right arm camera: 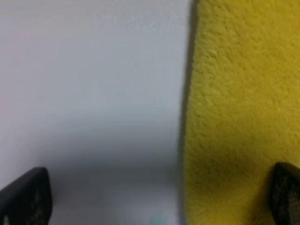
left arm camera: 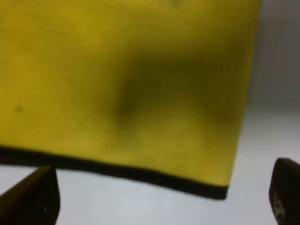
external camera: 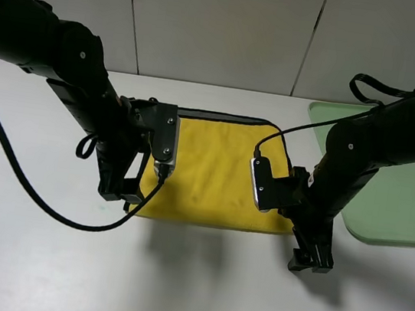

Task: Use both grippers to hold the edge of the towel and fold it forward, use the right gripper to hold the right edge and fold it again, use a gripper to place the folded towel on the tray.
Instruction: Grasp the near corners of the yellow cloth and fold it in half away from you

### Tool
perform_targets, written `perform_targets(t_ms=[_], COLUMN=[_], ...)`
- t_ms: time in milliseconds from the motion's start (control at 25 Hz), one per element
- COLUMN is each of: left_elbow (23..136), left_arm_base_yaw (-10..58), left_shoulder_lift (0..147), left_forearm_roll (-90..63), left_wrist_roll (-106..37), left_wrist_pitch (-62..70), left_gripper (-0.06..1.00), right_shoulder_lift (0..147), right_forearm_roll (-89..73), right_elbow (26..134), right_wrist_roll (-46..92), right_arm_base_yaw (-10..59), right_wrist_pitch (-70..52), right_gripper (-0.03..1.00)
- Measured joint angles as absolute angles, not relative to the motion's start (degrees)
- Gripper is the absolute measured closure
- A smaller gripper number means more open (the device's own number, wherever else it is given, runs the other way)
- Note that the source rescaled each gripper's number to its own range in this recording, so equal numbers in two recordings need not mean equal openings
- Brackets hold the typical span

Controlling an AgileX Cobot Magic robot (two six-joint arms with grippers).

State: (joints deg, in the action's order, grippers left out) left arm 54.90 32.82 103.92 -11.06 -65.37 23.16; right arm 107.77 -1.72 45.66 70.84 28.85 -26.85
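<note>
- The right gripper (external camera: 309,260) hangs by the near right corner of the towel (external camera: 213,172), jaws released; one fingertip (right arm camera: 286,197) is over the cloth.
- The left gripper (external camera: 123,192) is at the near left corner, jaws wide apart astride the black edge (left arm camera: 140,173).
- The towel lies flat, yellow side up, mid-table.
- The tray (external camera: 393,212) lies to its right.

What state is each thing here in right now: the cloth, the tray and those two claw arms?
Square yellow fluffy towel: spread flat on the white table, unfolded, not gripped.
Large pale green plastic tray: nothing on the part in view.
Left black finger gripper: jaws open, at the towel's near left corner.
Right black finger gripper: jaws open, low by the towel's near right corner.
</note>
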Motion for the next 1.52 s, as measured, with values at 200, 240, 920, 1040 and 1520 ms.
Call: perform_targets(t_ms=[200,240,920,1040,1520], left_elbow=[54.90,54.90,55.08,55.27,55.57], left_arm_base_yaw=[34.90,35.06,35.55,35.80,35.85], left_shoulder_lift=[106.38,106.74,113.48,113.82,114.40], left_forearm_roll=[-11.49,-11.54,-12.08,-12.14,-13.19], left_wrist_roll=[-66.19,-66.19,-64.89,-64.89,-64.71], left_wrist_pitch=[22.98,22.98,23.19,22.79,20.74], left_gripper=[0.06,0.06,0.10,0.12,0.28], right_shoulder_lift=[107.77,107.77,107.77,107.77,107.77], right_forearm_roll=[-1.72,-1.72,-1.72,-1.79,-3.28], right_elbow=[45.66,45.66,45.62,45.62,45.50], right_wrist_roll=[70.84,70.84,70.86,70.91,71.29], right_arm_base_yaw=[28.85,28.85,28.85,28.85,28.85], right_wrist_pitch=[-26.85,-26.85,-26.78,-26.78,-26.38], right_gripper=[-0.03,-0.03,-0.03,-0.03,0.01])
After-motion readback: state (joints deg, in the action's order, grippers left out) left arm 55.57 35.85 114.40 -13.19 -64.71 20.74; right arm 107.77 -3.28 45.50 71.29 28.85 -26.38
